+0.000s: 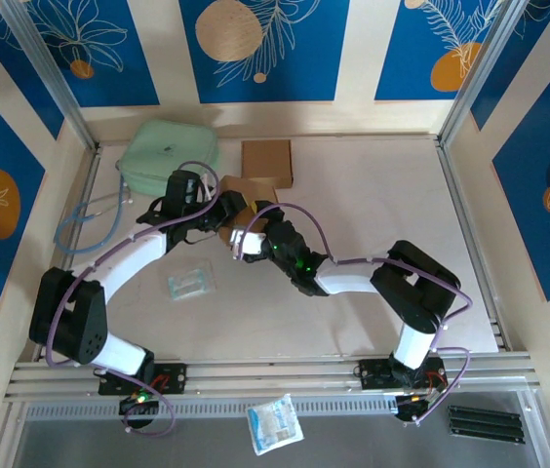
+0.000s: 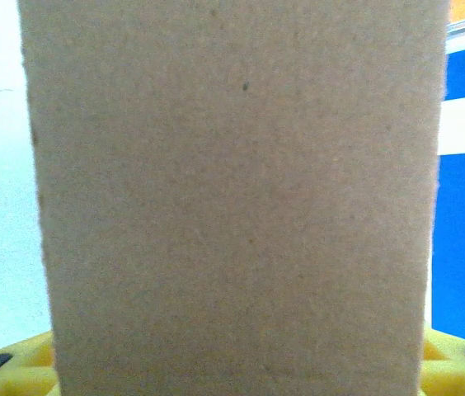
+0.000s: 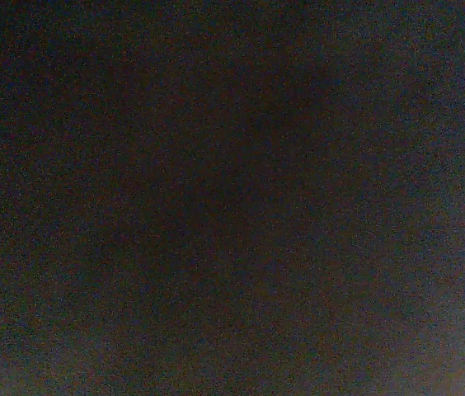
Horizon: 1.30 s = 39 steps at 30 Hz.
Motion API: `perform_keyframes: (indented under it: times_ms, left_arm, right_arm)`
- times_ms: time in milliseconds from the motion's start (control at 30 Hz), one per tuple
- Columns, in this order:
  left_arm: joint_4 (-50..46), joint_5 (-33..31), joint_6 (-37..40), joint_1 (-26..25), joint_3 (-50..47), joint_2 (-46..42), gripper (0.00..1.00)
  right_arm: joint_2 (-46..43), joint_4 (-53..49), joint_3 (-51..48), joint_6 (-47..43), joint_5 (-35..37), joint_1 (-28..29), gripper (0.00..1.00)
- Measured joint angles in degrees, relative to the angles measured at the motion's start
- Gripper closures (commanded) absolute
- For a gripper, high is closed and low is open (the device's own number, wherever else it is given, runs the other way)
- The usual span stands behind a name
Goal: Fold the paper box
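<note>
The brown paper box (image 1: 239,192) stands just behind the middle of the table, between the two arms. My left gripper (image 1: 218,213) reaches in from the left and is shut on it. In the left wrist view a cardboard panel (image 2: 232,198) blocks nearly everything, with yellow fingers (image 2: 18,367) showing at the bottom corners. My right gripper (image 1: 253,234) presses in from the right, with its jaws spread wide against the box's near side. Its fingertips are hidden, and the right wrist view is dark.
A second brown cardboard box (image 1: 267,161) lies behind the box. A mint-green case (image 1: 168,151) sits at the back left, with a loose cable (image 1: 90,219) beside it. A clear plastic packet (image 1: 190,281) lies near the left arm. A white packet (image 1: 275,424) rests below the front rail.
</note>
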Motion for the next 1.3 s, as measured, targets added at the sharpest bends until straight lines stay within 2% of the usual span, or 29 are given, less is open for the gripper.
perform_keyframes:
  times_ms: [67, 133, 367, 567, 733, 867, 933, 1067, 1200, 1300]
  left_arm:
    - [-0.3, -0.2, 0.0, 0.0, 0.0, -0.1, 0.70]
    - [-0.6, -0.7, -0.7, 0.1, 0.0, -0.2, 0.68]
    - [-1.6, -1.5, -4.1, 0.4, 0.3, -0.6, 0.42]
    - [-3.4, -2.1, -1.4, 0.0, 0.4, -4.3, 0.23]
    - [-6.5, -6.9, 2.3, -0.1, 0.4, -11.1, 0.18]
    - [-9.0, -12.4, 8.0, -0.1, 0.7, -17.4, 0.12]
    - [-10.0, -14.3, 12.6, -0.1, 0.7, -20.7, 0.12]
    - [-12.2, -16.2, 22.6, -0.1, 0.3, -26.4, 0.11]
    - [-15.0, -16.9, 29.9, -0.1, -2.0, -31.0, 0.11]
    - [-16.3, -16.9, 32.8, -0.1, -4.6, -33.3, 0.11]
  right_arm:
    - [0.0, 0.0, 0.0, 0.2, 0.4, 0.0, 0.24]
    - [0.0, 0.0, 0.0, 0.2, 0.8, 0.1, 0.32]
    - [-1.1, -1.0, 0.0, 0.7, 1.7, 0.4, 0.50]
    - [-5.8, -5.0, -0.2, 2.8, -0.6, -0.4, 0.54]
    - [-10.9, -11.5, -0.6, 4.8, -3.0, -2.6, 0.54]
    - [-16.6, -28.0, 1.4, 6.1, -7.7, -4.8, 0.55]
    - [-18.7, -41.6, 6.3, 6.5, -12.5, -6.2, 0.59]
    - [-20.5, -63.6, 17.3, 6.1, -18.7, -7.2, 0.57]
    - [-18.4, -81.2, 26.8, 4.5, -20.2, -6.3, 0.59]
    - [-13.0, -89.6, 31.9, 4.0, -20.5, -5.7, 0.60]
